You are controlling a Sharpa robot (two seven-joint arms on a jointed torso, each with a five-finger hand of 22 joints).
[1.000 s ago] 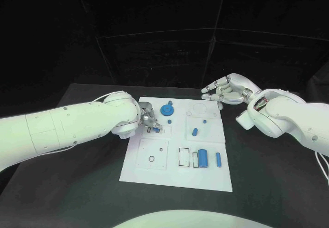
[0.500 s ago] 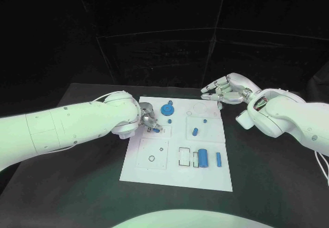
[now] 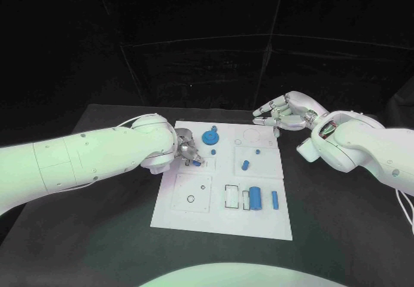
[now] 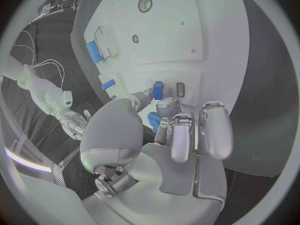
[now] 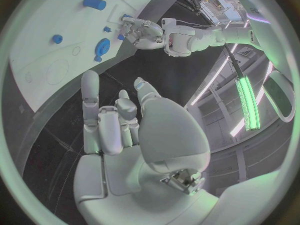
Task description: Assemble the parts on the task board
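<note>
The white task board lies in the middle of the black table. My left hand rests at the board's left edge, and its thumb and a finger pinch a small blue part right beside a small rectangular slot. On the board lie a round blue part, an oblong blue piece, a blue cylinder and a thin blue bar. My right hand hovers past the board's far right corner, fingers apart, holding nothing.
The board has outlined recesses, among them a rectangular one next to the cylinder and a round one at the far right. Black table surrounds the board on every side.
</note>
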